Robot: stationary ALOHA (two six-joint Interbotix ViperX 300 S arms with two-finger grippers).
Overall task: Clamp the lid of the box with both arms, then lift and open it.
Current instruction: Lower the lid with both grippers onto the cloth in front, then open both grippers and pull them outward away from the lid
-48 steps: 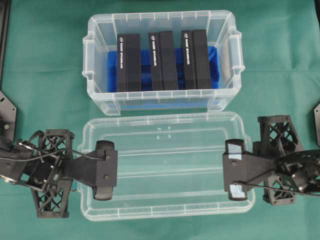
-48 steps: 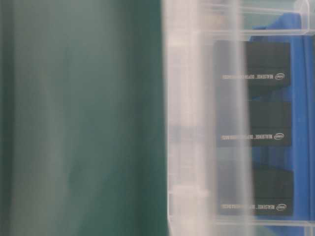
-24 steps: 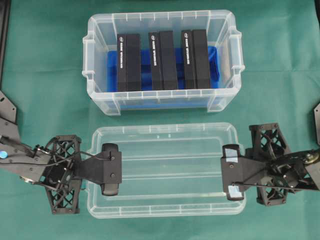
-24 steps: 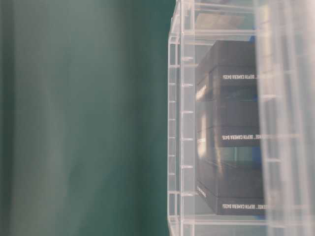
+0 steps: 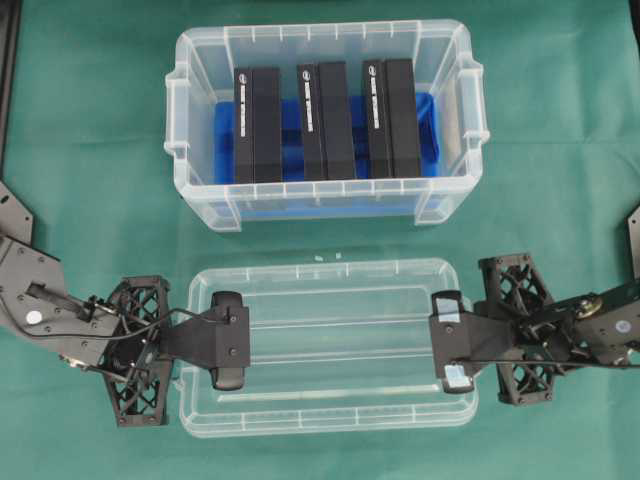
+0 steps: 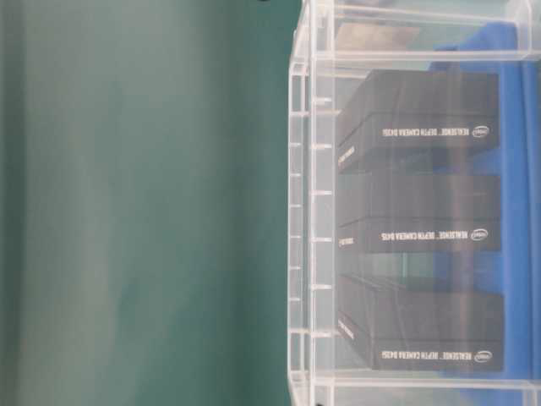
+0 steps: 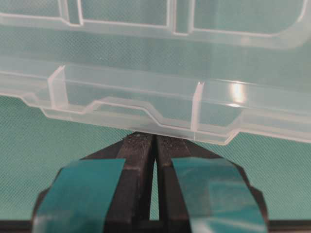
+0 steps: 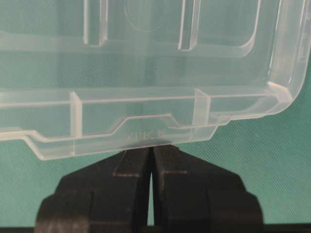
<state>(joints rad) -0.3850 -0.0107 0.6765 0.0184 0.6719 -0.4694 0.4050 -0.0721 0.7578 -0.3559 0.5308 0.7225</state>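
Left gripper (image 5: 228, 340) and right gripper (image 5: 448, 341) each pinch an opposite short end of the lid (image 5: 330, 340), keeping it level, held in front of the open box (image 5: 320, 205), clear of the black blocks (image 5: 326, 120) inside.

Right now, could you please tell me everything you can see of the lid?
The lid is a flat rectangle of clear plastic with a raised rim, rounded corners and two long ridges across its panel. It is off the box and sits just in front of it over the green cloth. The left hand and right hand are each shut on a short end.
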